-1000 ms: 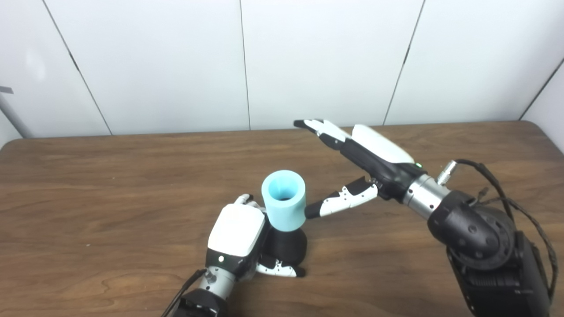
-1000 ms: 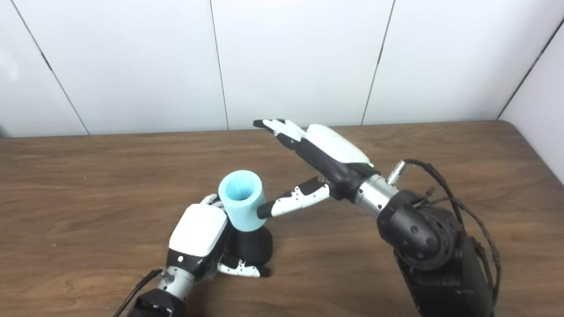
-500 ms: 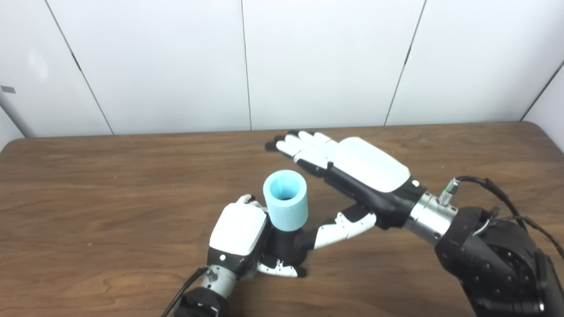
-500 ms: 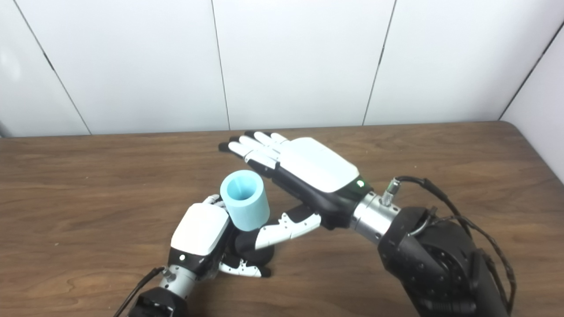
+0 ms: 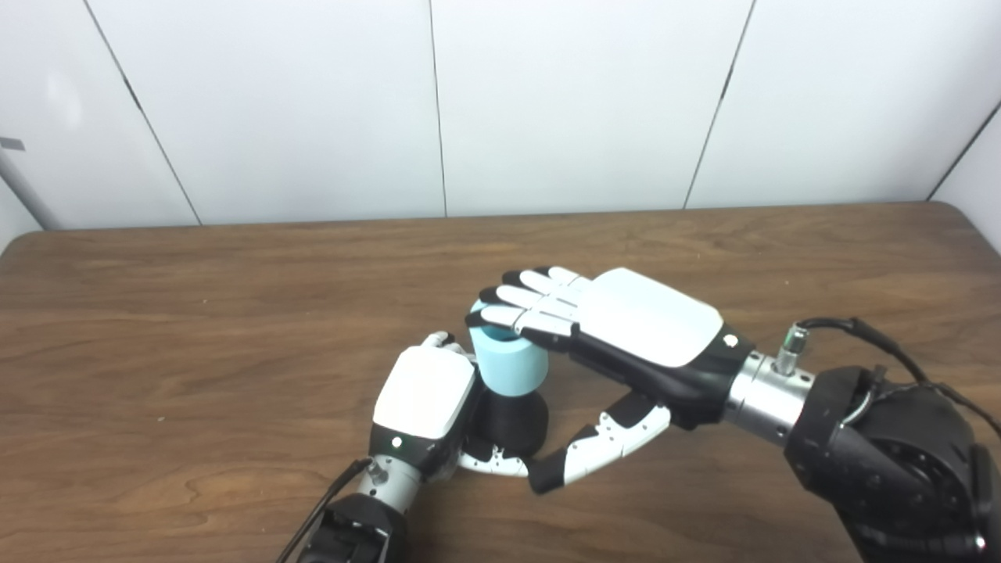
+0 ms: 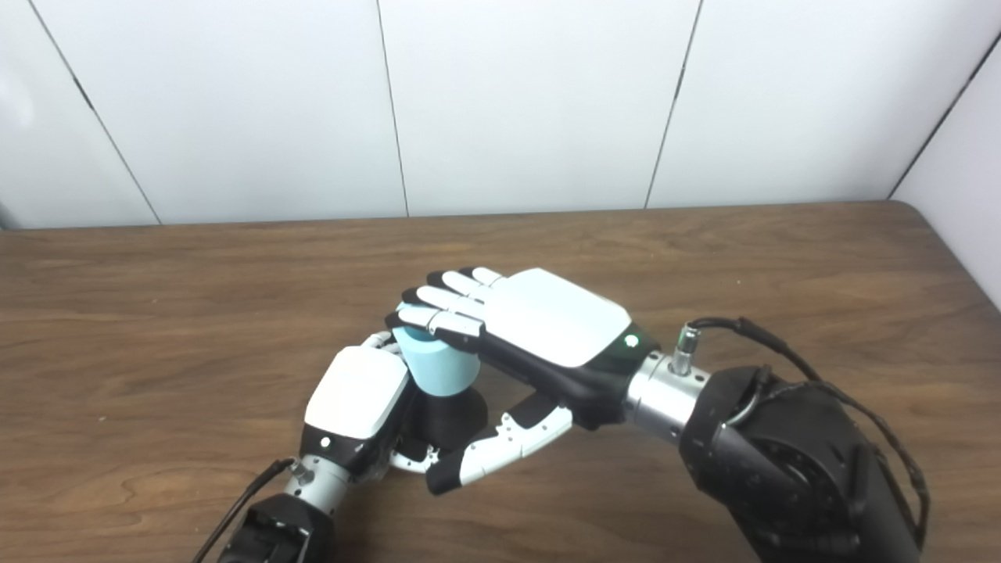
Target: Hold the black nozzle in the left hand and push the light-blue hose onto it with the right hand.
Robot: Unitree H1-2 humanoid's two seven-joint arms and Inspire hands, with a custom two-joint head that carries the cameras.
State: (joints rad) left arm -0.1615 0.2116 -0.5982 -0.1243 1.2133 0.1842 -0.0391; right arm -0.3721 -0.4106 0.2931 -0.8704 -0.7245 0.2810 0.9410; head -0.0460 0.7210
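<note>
Left eye view: right hand [image 5: 626, 328] flat atop hose [image 5: 508, 367].

Both head cameras look steeply down and forward across the table [image 5: 195, 328] toward the white wall [image 6: 516, 102]. The right eye view sits slightly rightward. Both share nearly the whole tabletop, apparently at arm's reach.

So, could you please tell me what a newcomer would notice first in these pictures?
Near the middle of the wooden table, the right hand lies flat, fingers spread over the top of the light-blue hose. The hose stands upright on the black nozzle, which the left hand grips from the side.
</note>
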